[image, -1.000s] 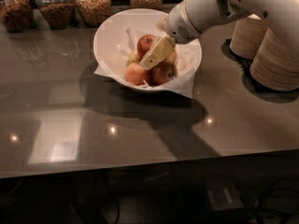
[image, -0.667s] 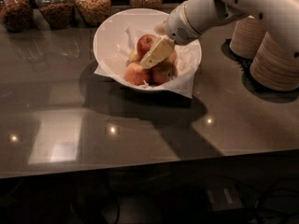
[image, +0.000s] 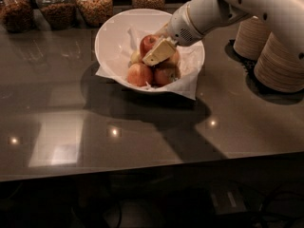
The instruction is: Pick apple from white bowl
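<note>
The deep-red apple [image: 147,43] lies among paler apples in the wide glossy white bowl [image: 105,42] on the dark tabletop [image: 95,127]. The tan-padded gripper [image: 159,52] sits just beside it; the jaws are partly open and closing.

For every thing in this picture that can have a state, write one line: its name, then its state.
white bowl: upright on the table, paper-lined, holding several apples.
hand: lowered into the white bowl, above the fruit.
apple: in the white bowl, partly hidden by the hand.
jars: upright, filled, along the back.
tan bowls: stacked, right of the white bowl.
</note>
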Controlling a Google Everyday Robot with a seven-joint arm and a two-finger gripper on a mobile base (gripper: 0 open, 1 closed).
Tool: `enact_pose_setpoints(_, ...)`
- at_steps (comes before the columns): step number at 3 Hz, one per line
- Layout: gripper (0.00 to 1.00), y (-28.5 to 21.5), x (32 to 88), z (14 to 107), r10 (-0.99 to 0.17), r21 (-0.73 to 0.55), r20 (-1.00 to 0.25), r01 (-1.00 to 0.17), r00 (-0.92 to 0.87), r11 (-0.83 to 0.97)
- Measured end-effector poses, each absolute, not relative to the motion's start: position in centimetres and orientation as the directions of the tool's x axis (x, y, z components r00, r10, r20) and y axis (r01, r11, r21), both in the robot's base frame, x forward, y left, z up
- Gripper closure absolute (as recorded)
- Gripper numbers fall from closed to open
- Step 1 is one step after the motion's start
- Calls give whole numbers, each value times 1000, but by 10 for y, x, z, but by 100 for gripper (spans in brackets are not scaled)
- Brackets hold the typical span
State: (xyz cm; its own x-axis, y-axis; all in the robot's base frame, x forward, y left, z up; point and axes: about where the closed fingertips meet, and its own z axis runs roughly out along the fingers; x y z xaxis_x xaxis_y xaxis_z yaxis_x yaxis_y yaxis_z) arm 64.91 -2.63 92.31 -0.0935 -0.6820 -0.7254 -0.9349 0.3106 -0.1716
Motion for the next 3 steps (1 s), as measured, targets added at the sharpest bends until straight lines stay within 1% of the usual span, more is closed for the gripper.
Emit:
enact_pose_setpoints(1,85,-28,645,931,-682,-180,-727,-935,-84,306)
enact_pose_setpoints(2,100,-32,638,951,-674,-202,-737,-931,-59,303)
enact_pose_setpoints(3,100,-37,623,981,-670,-245,-743,-927,-9,285)
